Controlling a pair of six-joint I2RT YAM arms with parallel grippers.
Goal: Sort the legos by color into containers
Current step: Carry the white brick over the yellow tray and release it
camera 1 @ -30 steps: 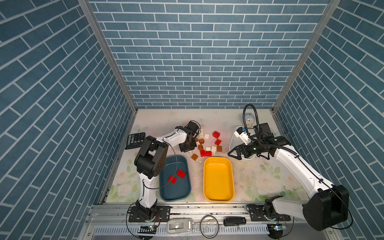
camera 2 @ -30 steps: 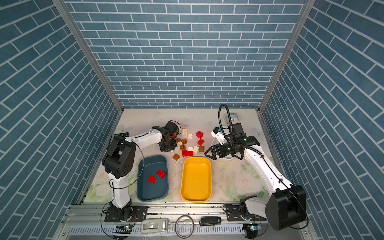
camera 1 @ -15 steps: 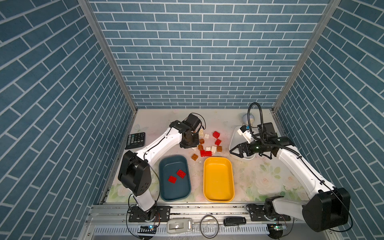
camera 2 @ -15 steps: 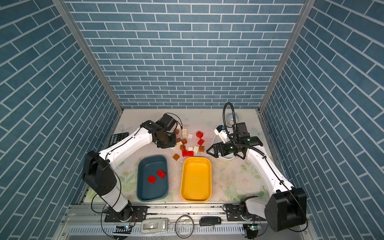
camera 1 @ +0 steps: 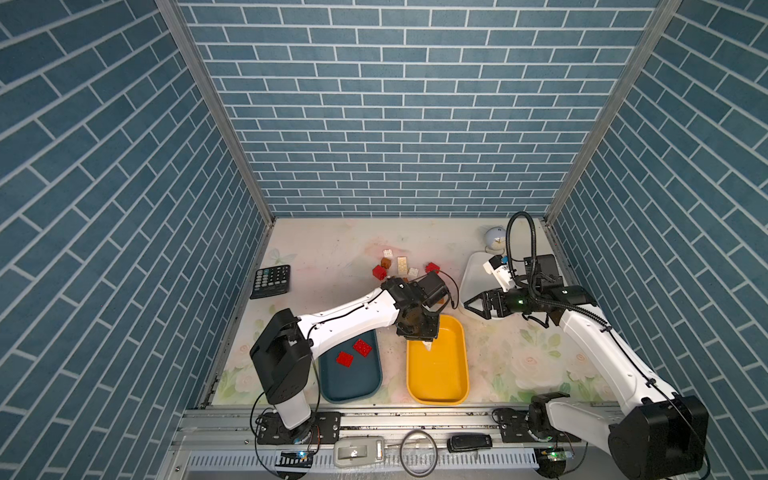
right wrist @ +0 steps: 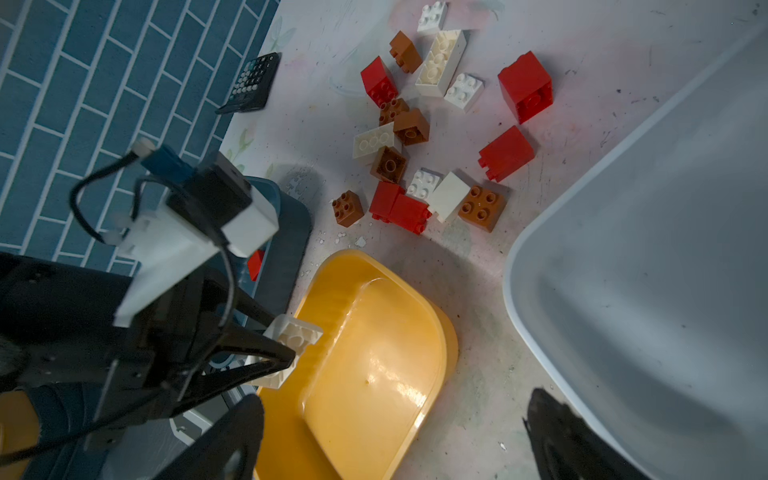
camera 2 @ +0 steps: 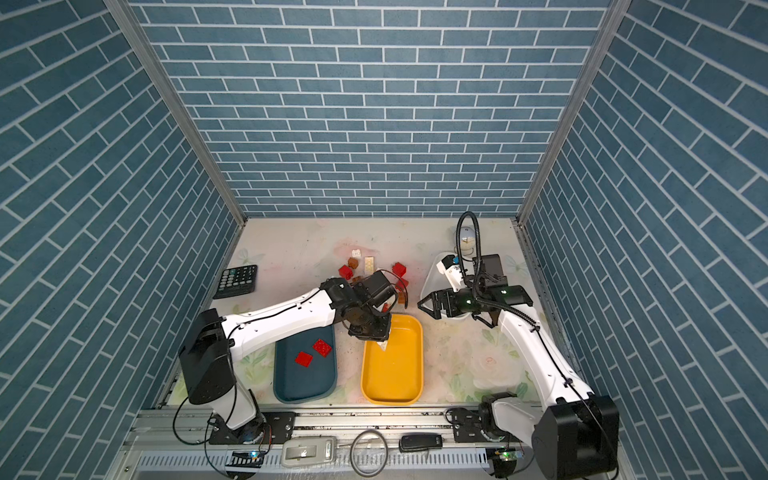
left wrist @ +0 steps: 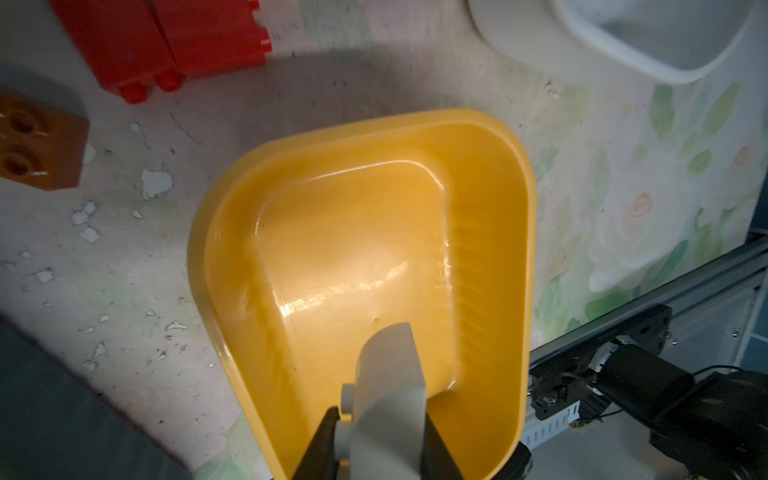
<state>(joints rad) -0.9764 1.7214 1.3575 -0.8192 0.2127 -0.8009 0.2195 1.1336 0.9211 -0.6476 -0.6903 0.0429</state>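
Cream-white plastic shows clearly only in the two wrist views: a cream-white brick (right wrist: 297, 332) is clamped between the narrow fingers of the left gripper (right wrist: 286, 351). In both top views it is only a pale tip. It hangs just above the yellow tray (right wrist: 374, 332). The loose legos (right wrist: 415, 137) lie beyond this gripper. The right gripper (camera 1: 474, 308) is spread wide, holding nothing, beside the white tray (camera 1: 473, 270).

Left gripper (camera 1: 426, 340) off loose pile of red, cream-white and brown studded bricks (camera 1: 402, 264); now nearer front rail, above far end of shallow yellow plastic tray (camera 1: 437, 401). Small cream-white studded brick (right wrist: 293, 333) now between its fingers, over tray inside. Left forearm now lies across far edge of dark teal-blue plastic tray (camera 1: 351, 390); wrist now hides near bricks of pile in both top views.
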